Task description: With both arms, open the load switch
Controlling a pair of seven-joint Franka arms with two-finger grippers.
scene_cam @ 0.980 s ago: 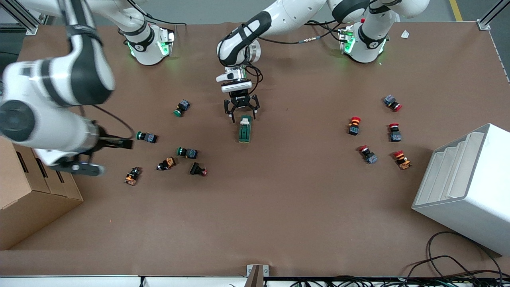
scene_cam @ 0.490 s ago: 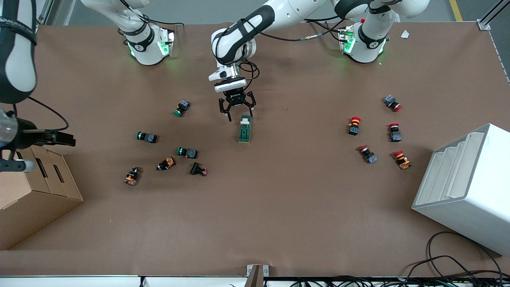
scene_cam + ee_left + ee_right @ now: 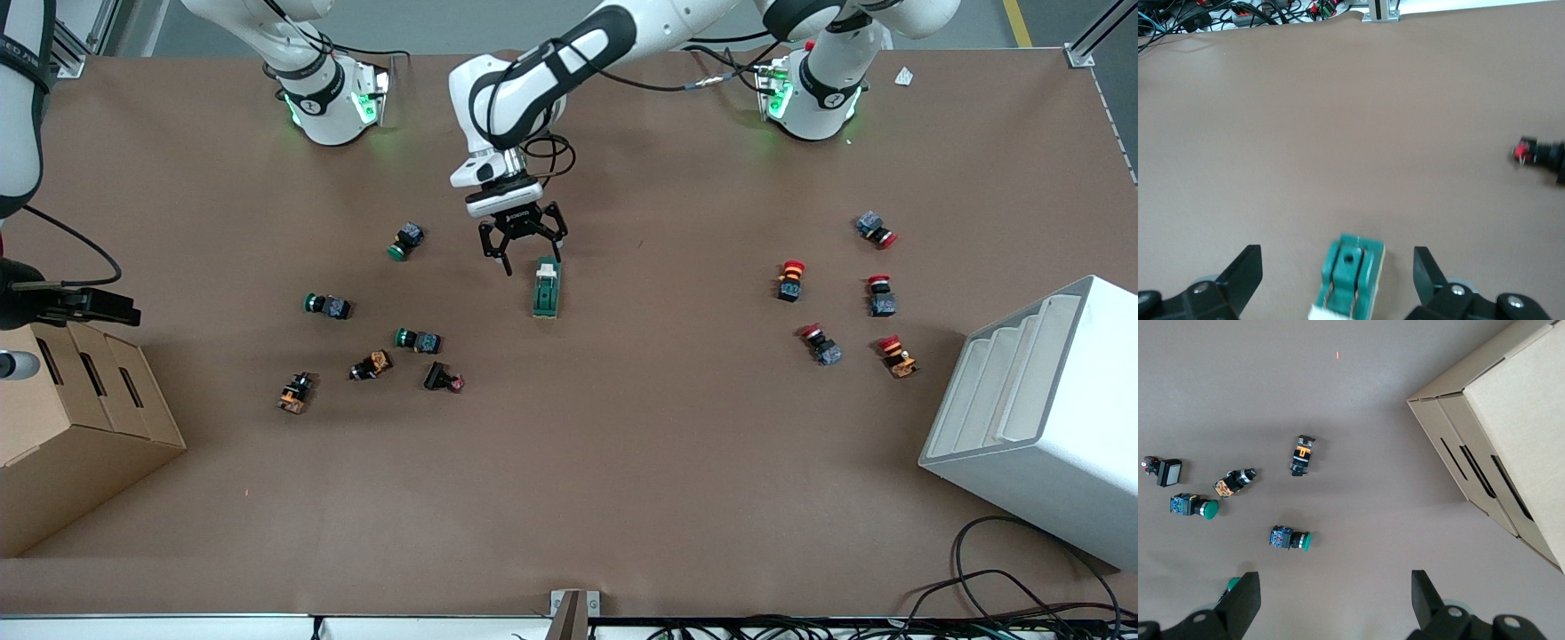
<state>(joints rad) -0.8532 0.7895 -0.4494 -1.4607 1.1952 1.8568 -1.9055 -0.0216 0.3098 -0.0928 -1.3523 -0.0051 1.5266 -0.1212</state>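
Note:
The load switch (image 3: 546,288) is a dark-green block with a white toggle at the end farther from the front camera. It lies flat near the table's middle. My left gripper (image 3: 533,260) hangs open well above that toggle end, a finger on each side and nothing gripped. In the left wrist view the switch (image 3: 1350,273) lies between the spread black fingers (image 3: 1245,273). The right arm (image 3: 18,107) is raised at its own end of the table. Its gripper (image 3: 1331,590) is open and empty, over bare table beside green push-buttons (image 3: 1290,539).
Several green and orange push-buttons (image 3: 418,340) lie scattered toward the right arm's end. Several red ones (image 3: 789,279) lie toward the left arm's end. A cardboard box (image 3: 71,418) and a white bin (image 3: 1040,418) stand at the two ends, and cables (image 3: 996,587) lie along the table's near edge.
The right arm has swung away from the push-buttons toward the cardboard box. The left gripper has shifted slightly toward the right arm's end. The switch has not moved.

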